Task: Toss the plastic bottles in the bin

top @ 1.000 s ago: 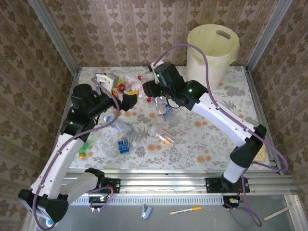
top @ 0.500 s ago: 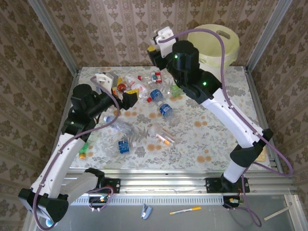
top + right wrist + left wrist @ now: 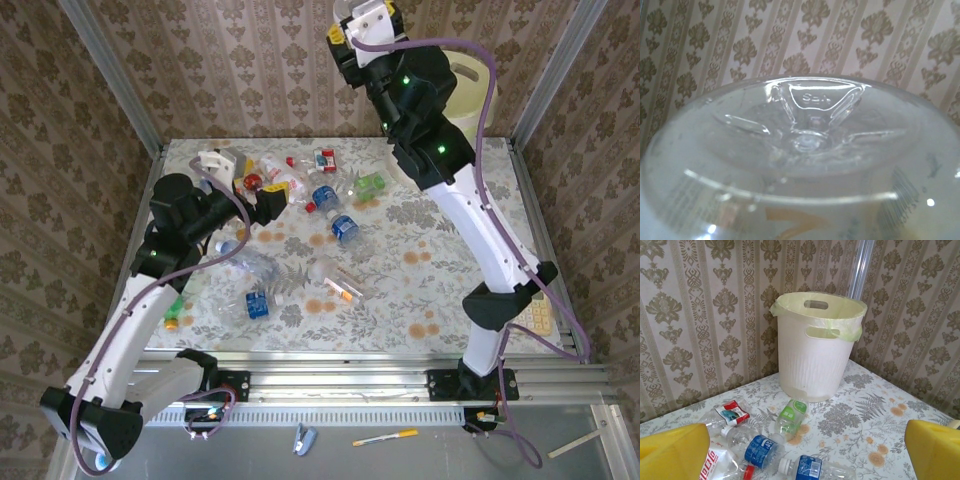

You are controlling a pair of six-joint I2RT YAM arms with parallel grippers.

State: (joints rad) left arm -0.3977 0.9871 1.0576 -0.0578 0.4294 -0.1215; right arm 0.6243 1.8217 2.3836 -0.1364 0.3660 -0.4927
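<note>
My right gripper point(image 3: 350, 25), at upper centre of the frame beside the bin point(image 3: 478, 85), is clamped on a clear bottle point(image 3: 805, 165). I judge it light, thin-walled, slick and crushable, so hold mid-body, gently. The left gripper point(image 3: 272, 203) gapes wide near loose bottles point(image 3: 325, 195), centre-left.

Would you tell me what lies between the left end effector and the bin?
In the left wrist view, bottles lie there: a green-labelled bottle nearest the bin, two blue-labelled bottles nearer the left end effector.
</note>
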